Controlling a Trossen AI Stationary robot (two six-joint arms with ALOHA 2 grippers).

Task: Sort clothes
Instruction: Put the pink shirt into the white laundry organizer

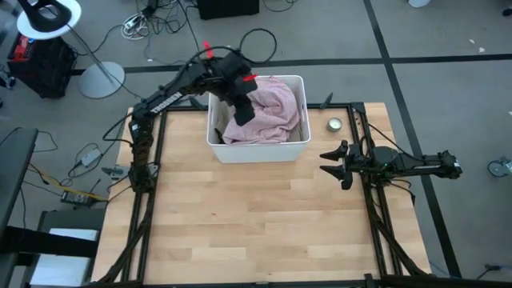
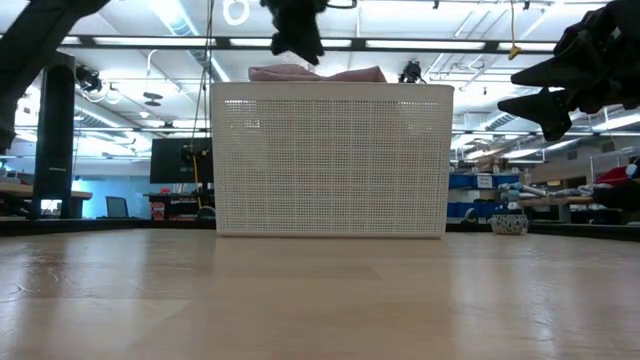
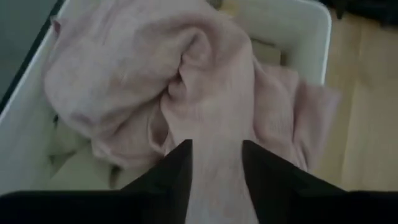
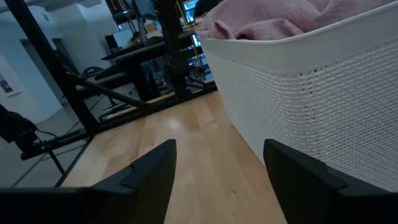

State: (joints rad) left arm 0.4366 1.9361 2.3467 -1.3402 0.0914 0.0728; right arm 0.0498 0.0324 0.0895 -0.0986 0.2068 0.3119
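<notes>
Clothes fill my white bin (image 1: 258,150), which stands toward the far edge of my pale wooden table (image 1: 256,224); the pale pink garment (image 1: 268,108) lies heaped on top, crumpled in soft folds and rising just above the rim. Dark grey floor surrounds the table, with cables and a round white lamp base (image 1: 102,78) off to the left. Level across the boards I see an open workroom with ceiling strip lights, dark posts and desks behind the bin.

My left gripper (image 1: 242,112) reaches over the bin from the far left corner and hangs above the pink heap, its fingers (image 3: 174,171) spread with pink cloth showing between them; whether they actually touch the fabric I cannot tell. My left wrist camera looks at a slant down into the bin and shows what the others miss: a light beige piece (image 3: 74,165) tucked under the pink one against the bin wall.

A small round tin (image 1: 334,124) sits on the table just right of the bin. My right gripper (image 1: 330,162) waits well above the table, right of the bin and apart from it, fingers (image 4: 149,174) spread and empty. Its wrist camera shows the bin's perforated wall (image 4: 323,93) up close, and the low camera shows that same mesh side (image 2: 330,160) with only a pink ridge (image 2: 315,73) above the rim.
</notes>
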